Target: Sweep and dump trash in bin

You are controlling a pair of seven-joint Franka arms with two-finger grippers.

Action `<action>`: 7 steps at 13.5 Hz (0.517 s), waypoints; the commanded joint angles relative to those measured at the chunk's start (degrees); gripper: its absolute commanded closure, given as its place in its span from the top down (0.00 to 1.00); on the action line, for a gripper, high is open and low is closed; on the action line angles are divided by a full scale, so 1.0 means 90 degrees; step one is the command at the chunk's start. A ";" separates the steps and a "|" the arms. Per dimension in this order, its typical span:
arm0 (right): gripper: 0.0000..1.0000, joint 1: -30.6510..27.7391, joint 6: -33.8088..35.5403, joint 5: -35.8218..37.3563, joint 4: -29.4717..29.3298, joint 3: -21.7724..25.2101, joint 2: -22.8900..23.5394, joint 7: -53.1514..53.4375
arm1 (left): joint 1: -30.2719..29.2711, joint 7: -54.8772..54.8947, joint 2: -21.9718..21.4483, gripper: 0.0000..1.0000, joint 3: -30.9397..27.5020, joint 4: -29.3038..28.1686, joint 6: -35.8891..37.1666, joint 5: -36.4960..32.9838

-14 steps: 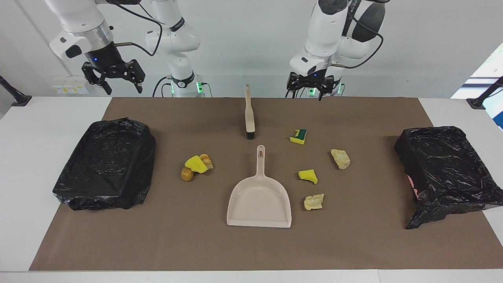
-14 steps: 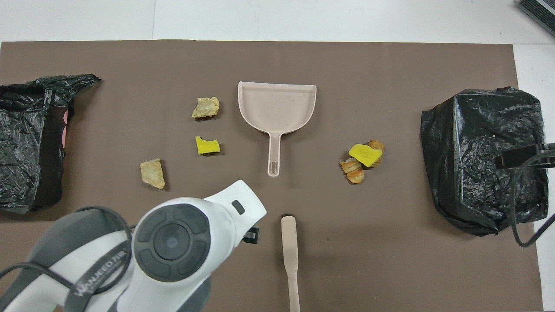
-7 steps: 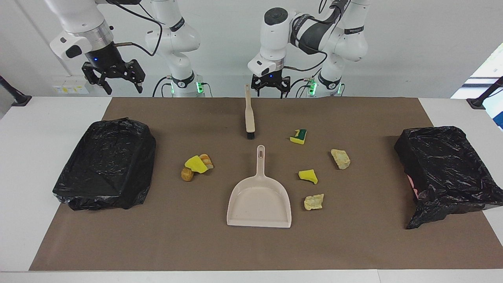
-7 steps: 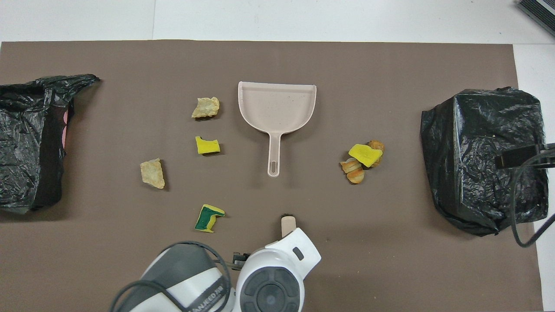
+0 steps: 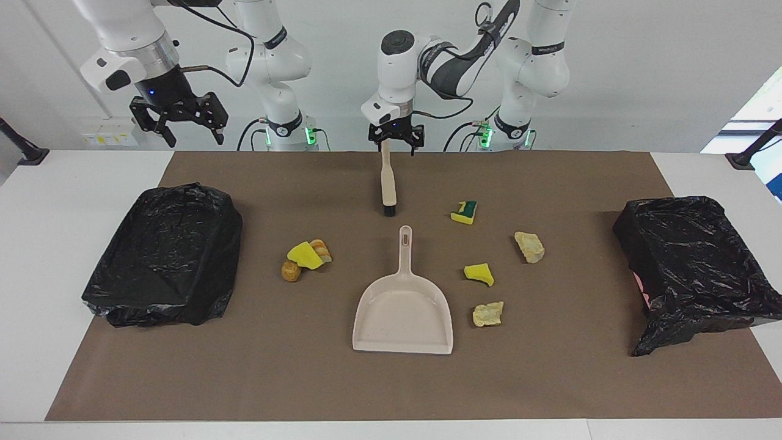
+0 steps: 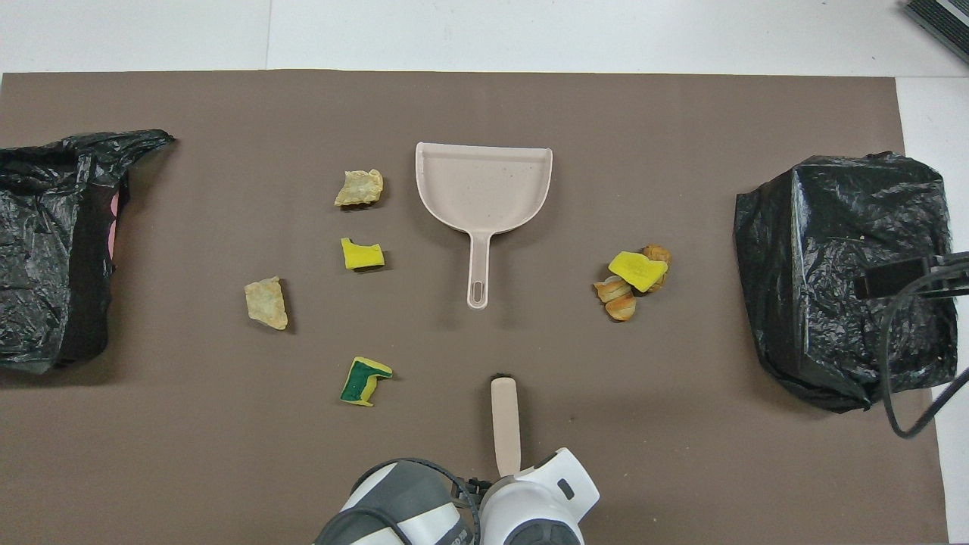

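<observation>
The trash lies scattered on the brown mat: a green-backed sponge piece (image 5: 465, 211) (image 6: 363, 380), a yellow piece (image 5: 479, 274), two pale chunks (image 5: 529, 247) (image 5: 488, 313), and a yellow piece with brown lumps (image 5: 305, 256) (image 6: 634, 276). The beige brush (image 5: 388, 183) (image 6: 505, 420) lies nearer the robots than the beige dustpan (image 5: 403, 311) (image 6: 484, 189). My left gripper (image 5: 396, 139) is open over the brush handle's end; whether it touches I cannot tell. My right gripper (image 5: 177, 119) hangs open, raised near the bin (image 5: 223, 256) at the right arm's end.
A second bin (image 5: 635, 238) lined with a black bag sits at the left arm's end of the table. The brown mat (image 5: 550, 379) covers most of the white table. The left arm's wrist (image 6: 541, 499) hides the brush handle's end in the overhead view.
The left arm swung from above the green-backed sponge piece toward the table's middle and now holds its gripper over the brush handle's end. The right arm has barely moved.
</observation>
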State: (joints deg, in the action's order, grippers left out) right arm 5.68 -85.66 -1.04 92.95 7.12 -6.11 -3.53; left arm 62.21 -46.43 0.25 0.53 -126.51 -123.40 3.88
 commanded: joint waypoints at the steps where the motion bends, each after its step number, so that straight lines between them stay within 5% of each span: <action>1: 1.00 -0.0016 0.0337 -0.0099 0.0102 -0.0049 -0.0161 -0.0115 | 0.0363 -0.0231 0.0215 1.00 -0.0118 -0.0240 -0.0302 0.0115; 5: 1.00 0.0023 0.0280 -0.0022 0.0111 -0.0069 -0.0190 -0.0067 | 0.0412 -0.0309 0.0382 0.99 -0.0118 -0.0240 -0.0410 0.0262; 7: 1.00 0.0062 0.0192 -0.0041 0.0140 -0.0079 -0.0161 -0.0047 | 0.0412 -0.0319 0.0363 0.91 -0.0118 -0.0240 -0.0401 0.0272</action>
State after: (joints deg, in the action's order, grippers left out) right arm 6.01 -83.13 -1.06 92.97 6.52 -6.72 -3.53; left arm 64.63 -48.51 4.33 0.50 -127.96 -126.26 5.57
